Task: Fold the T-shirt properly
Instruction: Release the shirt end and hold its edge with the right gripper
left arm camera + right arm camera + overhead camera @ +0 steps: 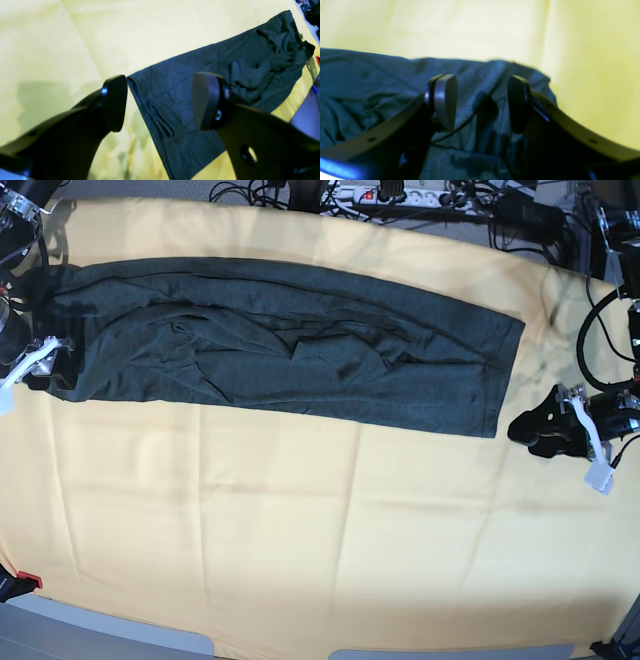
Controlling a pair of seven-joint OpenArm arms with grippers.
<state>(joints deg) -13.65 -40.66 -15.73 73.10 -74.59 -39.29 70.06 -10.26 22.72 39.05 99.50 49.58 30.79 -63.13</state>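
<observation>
T-shirt (290, 345) lies as a long dark band across the upper half of the base view, on the yellow-covered surface (300, 530). It is folded lengthwise, with loose wrinkled cloth bunched along its middle.

Left hand (545, 430) sits at the right edge of the base view, just beside the shirt's lower right corner; its wrist view shows the jaws spread, nothing between them, the hem corner below. Right hand (482, 102) hovers over the shirt's end at the left of the base view, jaws apart and gripping no cloth.

Risks from here:
- The bunched middle is likely to be trapped in the next fold, leaving a lumpy, uneven result.
- A grasp that catches only the top layer at either end would probably peel the lengthwise fold open.
- Unequal lift by the two hands could skew the band and misalign its edges.
- Thin knit cloth may slip from a shallow pinch.
</observation>
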